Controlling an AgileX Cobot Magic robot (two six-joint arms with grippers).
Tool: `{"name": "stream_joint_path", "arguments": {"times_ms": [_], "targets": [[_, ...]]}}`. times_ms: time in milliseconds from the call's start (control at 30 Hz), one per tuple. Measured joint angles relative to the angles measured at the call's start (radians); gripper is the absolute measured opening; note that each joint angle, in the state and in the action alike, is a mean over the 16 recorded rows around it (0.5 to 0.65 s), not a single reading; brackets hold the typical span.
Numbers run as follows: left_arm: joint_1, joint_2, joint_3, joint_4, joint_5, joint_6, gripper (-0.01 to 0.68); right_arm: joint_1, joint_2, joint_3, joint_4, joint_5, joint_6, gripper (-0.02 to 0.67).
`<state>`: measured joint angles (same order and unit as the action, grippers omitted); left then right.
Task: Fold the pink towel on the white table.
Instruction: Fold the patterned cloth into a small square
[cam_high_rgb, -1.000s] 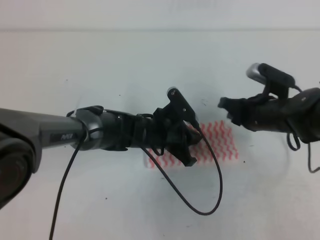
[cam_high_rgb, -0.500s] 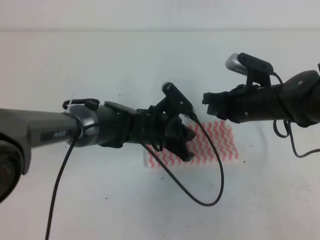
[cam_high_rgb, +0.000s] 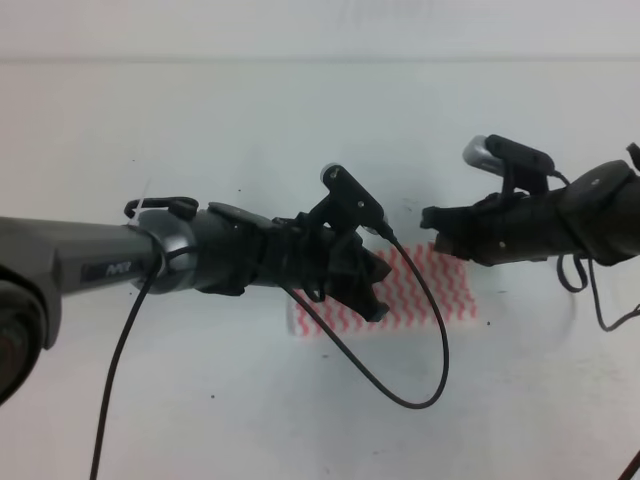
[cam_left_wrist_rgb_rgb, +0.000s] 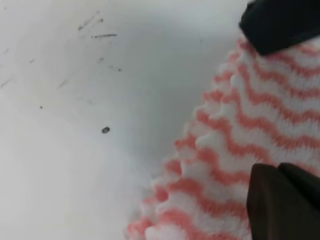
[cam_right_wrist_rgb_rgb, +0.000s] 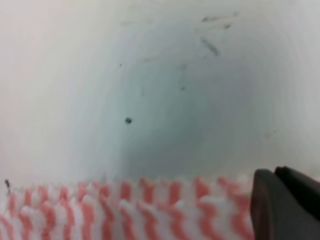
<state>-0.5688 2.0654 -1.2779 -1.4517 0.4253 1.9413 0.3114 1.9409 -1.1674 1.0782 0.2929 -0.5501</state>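
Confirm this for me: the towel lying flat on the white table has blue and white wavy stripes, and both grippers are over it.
Not quite. The towel has pink and white wavy stripes, not blue; the left wrist view shows the colour close up. The rest holds: it lies flat on the white table, with the left gripper and right gripper over it.

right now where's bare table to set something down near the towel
Bare white table runs along the far side, beyond both arms, and in front of the pink towel except where the black cable loops. It is crowded at the towel itself, with the left claw over it and the right claw above its far edge.
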Motion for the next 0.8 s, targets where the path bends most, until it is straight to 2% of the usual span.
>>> {"name": "stream_joint_path", "arguments": {"times_ms": [367, 800], "targets": [[0.000, 0.003, 0.000, 0.019, -0.011, 0.000, -0.006, -0.050, 0.026, -0.001, -0.024, 0.015, 0.000, -0.014], [0.006, -0.027, 0.000, 0.080, -0.030, -0.041, -0.006, -0.061, 0.002, -0.008, -0.038, 0.089, 0.001, -0.016]]}}
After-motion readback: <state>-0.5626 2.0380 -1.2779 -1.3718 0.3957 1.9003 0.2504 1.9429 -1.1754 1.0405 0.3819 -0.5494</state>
